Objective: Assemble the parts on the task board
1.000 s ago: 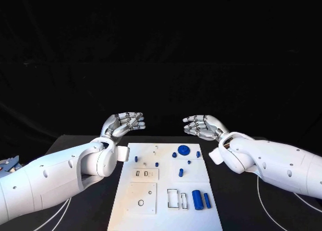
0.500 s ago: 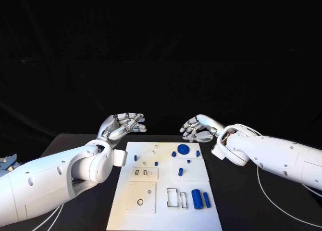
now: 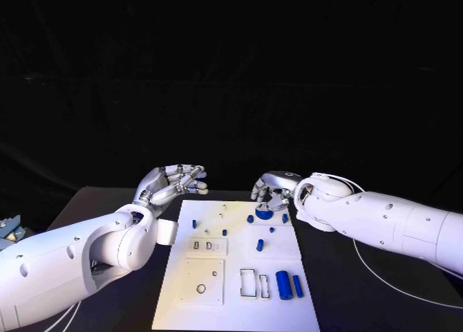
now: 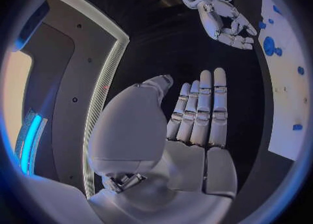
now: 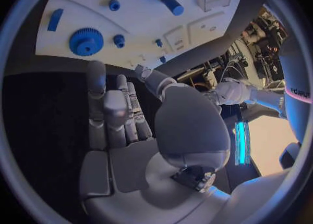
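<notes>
Task board in the middle of the table, running from near edge toward the far side, with the left hand raised beyond its far left corner and the right hand over its far right corner, above the gear-shaped part. On the board's far half, several small parts scattered; a short peg near the centre. At the near right, two long parts side by side, just right of the slots.

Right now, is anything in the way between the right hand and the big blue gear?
Nothing visible is. The right hand hangs empty at the far end of the task board, close above the blue gear, and the right wrist view shows only bare white board between its fingertips and the gear.
</notes>
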`<move>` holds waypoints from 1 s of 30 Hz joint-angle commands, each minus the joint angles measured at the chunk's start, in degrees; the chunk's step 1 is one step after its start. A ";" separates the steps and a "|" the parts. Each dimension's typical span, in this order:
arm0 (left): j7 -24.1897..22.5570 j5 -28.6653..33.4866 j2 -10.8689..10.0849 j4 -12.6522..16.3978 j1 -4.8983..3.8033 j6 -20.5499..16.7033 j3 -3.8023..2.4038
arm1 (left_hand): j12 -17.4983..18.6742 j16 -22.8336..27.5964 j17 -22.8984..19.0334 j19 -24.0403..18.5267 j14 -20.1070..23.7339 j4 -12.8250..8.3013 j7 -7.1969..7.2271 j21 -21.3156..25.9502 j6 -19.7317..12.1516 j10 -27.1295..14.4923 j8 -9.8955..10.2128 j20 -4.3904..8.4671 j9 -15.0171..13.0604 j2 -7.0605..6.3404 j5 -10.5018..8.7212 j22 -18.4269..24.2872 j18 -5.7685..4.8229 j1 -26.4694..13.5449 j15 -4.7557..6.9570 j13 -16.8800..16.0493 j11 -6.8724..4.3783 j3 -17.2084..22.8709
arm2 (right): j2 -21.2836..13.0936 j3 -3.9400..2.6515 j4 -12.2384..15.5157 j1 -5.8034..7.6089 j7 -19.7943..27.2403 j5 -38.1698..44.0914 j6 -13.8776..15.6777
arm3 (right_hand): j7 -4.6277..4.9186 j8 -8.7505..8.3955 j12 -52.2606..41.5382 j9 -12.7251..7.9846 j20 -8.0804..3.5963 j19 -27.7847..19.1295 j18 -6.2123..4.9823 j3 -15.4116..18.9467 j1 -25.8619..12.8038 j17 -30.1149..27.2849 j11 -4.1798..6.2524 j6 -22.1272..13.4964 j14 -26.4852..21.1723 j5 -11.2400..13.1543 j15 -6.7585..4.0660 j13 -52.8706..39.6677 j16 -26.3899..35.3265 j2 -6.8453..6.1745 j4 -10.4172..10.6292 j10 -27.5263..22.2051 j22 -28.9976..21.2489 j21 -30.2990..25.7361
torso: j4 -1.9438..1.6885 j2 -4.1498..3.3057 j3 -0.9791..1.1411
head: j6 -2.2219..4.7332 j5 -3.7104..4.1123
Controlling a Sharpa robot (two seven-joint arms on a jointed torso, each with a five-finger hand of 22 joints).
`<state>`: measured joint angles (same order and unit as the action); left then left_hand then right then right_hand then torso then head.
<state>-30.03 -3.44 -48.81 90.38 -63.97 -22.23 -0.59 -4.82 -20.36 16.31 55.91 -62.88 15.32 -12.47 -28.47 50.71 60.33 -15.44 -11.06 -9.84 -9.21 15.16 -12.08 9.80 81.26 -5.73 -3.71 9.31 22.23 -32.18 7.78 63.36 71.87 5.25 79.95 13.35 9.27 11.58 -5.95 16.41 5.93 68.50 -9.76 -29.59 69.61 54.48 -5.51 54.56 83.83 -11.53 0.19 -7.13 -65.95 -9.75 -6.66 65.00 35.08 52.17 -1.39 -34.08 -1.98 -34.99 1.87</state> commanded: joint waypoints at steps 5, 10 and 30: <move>0.69 0.36 -0.41 1.45 -0.14 0.98 -0.10 | 0.83 0.74 0.35 0.57 0.70 -0.20 -0.46 -0.98 -0.12 0.13 0.70 0.11 0.23 -0.55 -0.28 -0.40 0.52 -0.58 -0.08 0.01 0.11 0.29 | 1.62 0.13 -1.82 -0.19 -5.46 9.02 -4.37 | 0.01 -1.56 -0.33 0.16 0.47 1.45 1.44 0.04 -0.29 5.14 -0.19 -2.15 1.41 1.43 0.55 -0.22 -5.65 -0.85 0.44 -3.34 6.81 5.39 | -0.54 -0.61 -0.58 | -0.03 0.23; 0.95 0.45 -0.53 1.81 -0.16 1.22 -0.12 | 1.02 0.93 0.47 0.52 0.88 -0.21 -0.60 -1.21 -0.31 -0.05 0.88 0.08 0.29 -0.62 -0.29 -0.52 0.47 -0.76 -0.19 0.01 0.23 0.28 | 2.12 0.21 -2.55 -0.63 -5.39 9.33 -4.24 | 0.07 -1.62 -0.61 0.28 0.54 2.00 1.69 -0.03 -0.07 6.93 -0.29 -2.19 1.65 1.37 0.60 -0.29 -7.07 -0.57 0.54 -3.58 8.58 6.66 | -0.68 -0.84 -0.74 | 0.08 0.12; 1.42 0.50 -0.74 2.36 -0.28 1.43 -0.28 | 1.16 1.20 0.63 0.36 1.16 -0.23 -0.76 -1.49 -0.53 -0.31 1.11 0.03 0.37 -0.64 -0.29 -0.66 0.42 -0.98 -0.32 0.01 0.37 0.29 | 4.12 0.30 -4.09 -2.41 -4.96 8.87 -3.44 | 0.64 -1.25 -1.84 0.93 0.86 3.12 2.22 -1.12 0.75 9.87 -0.68 -1.07 1.99 1.28 0.97 -0.46 -10.07 0.27 0.68 -3.41 12.88 9.93 | -1.11 -1.48 -1.05 | -0.36 -0.01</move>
<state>-28.62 -3.22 -49.59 92.60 -64.11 -21.91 -0.80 -3.94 -19.36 16.89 56.11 -62.22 15.17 -12.68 -29.78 50.49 60.11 -14.73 -10.86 -9.55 -9.81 15.16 -12.70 9.77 80.66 -5.98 -3.72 9.53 22.39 -28.20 8.09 59.48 69.52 0.79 88.07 10.29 9.77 10.16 -7.51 17.27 6.67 71.22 -7.98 -30.37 69.84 64.29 -5.74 53.08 84.02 -10.43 0.83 -7.54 -75.69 -9.51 -5.93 61.71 47.83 61.81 -2.40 -35.41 -2.98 -35.33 1.91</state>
